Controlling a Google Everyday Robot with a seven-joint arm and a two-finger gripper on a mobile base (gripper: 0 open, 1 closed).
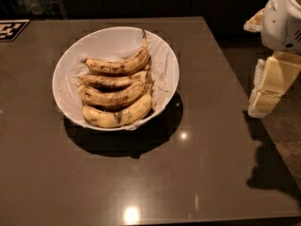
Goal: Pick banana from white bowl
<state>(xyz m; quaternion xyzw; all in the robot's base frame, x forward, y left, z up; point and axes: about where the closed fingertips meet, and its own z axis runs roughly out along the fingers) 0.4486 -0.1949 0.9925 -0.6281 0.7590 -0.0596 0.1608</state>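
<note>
The white bowl (162,51) stands on the dark table, left of centre, with a crinkled white lining. Four bananas lie side by side in it. The banana (120,66) is the farthest one: long, curved, brown-speckled, with its thin stem pointing up toward the bowl's far rim. Below it lie two darker bananas (113,95), and a paler, plumper one (117,116) is nearest. My gripper (265,93) hangs at the right edge of the view, beyond the table's right edge and well away from the bowl. It holds nothing that I can see.
The brown glossy table (141,182) reflects ceiling lights near its front. A black-and-white marker tag (11,29) lies at the far left corner. The table's right edge runs just left of my arm (282,18), with floor beyond it.
</note>
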